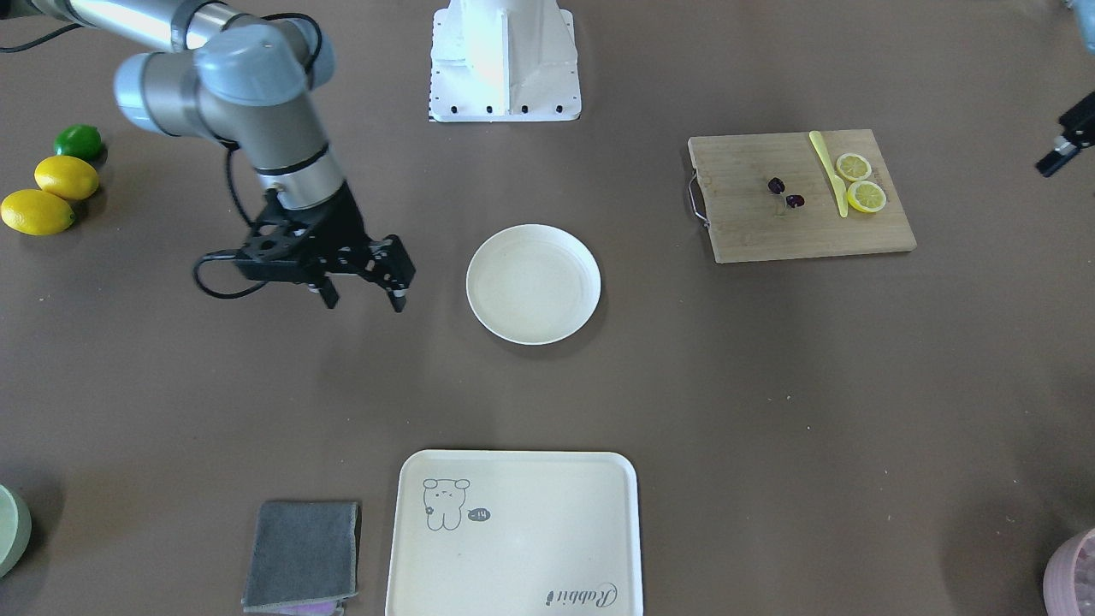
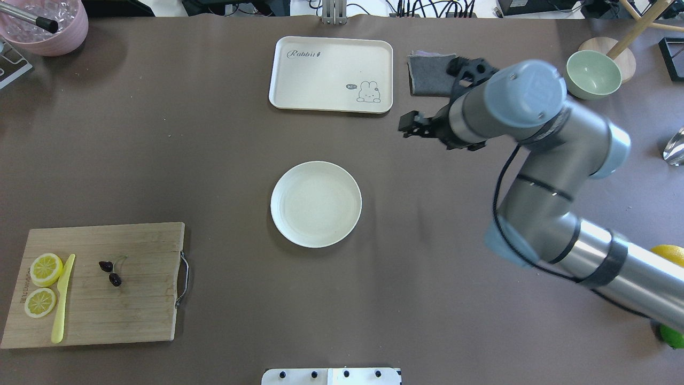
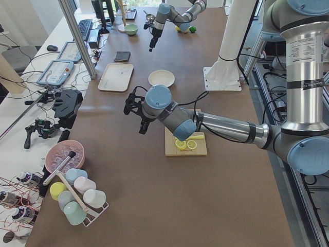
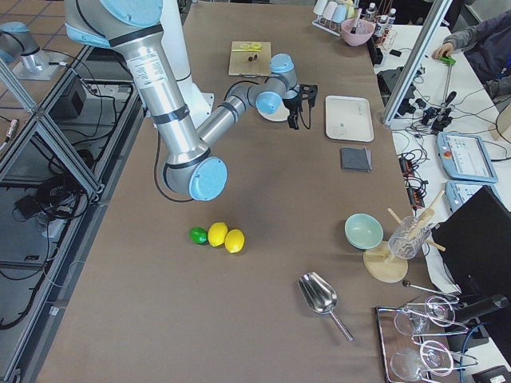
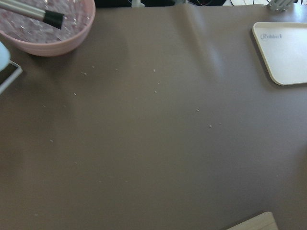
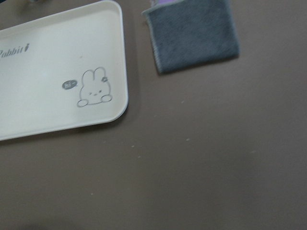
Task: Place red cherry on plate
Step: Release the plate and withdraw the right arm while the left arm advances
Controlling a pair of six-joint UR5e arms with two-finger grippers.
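Observation:
The red cherry (image 1: 776, 185) (image 2: 106, 266), a dark pair on thin stems, lies on the wooden cutting board (image 1: 753, 231) beside a yellow knife and two lemon slices. The plate (image 1: 533, 284) (image 2: 316, 203) sits bare at the table's middle, well apart from the board. My right gripper (image 1: 364, 301) (image 2: 404, 128) hangs open over bare table beside the plate, holding nothing. My left gripper (image 3: 136, 116) hovers above the table past the board's far end. Only a black part of it shows at the front-facing view's right edge, but it is open.
A cream tray (image 2: 331, 75) with a drawing and a grey cloth (image 2: 430, 75) lie at the far edge. Two lemons and a lime (image 1: 84, 142) sit by the right arm. A green bowl (image 2: 593, 74) and a pink bowl (image 2: 48, 32) stand at the far corners.

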